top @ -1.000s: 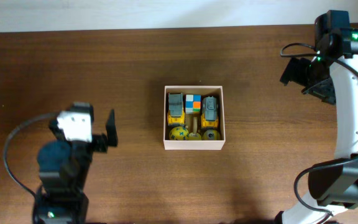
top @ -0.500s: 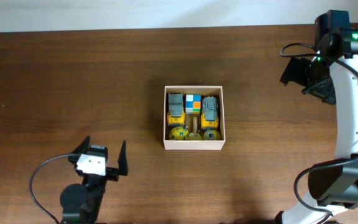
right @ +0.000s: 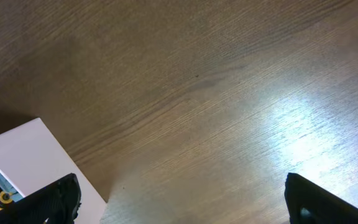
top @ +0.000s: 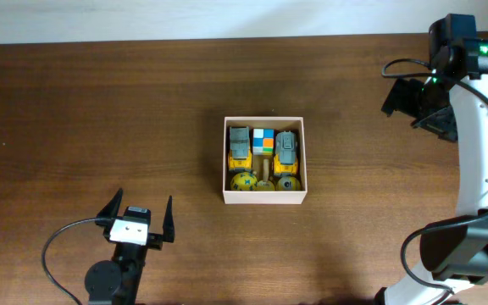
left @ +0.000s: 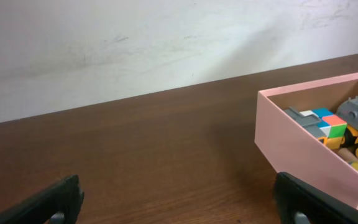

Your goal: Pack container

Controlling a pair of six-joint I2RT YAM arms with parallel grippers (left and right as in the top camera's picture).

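Apparently packed: the container sat mid-table, holding 2 yellow trucks, a coloured cube and 2 yellow balls; no loose toys showed outside it. Left gripper and right gripper hung wide open and empty, well apart from it; little looked left to do.
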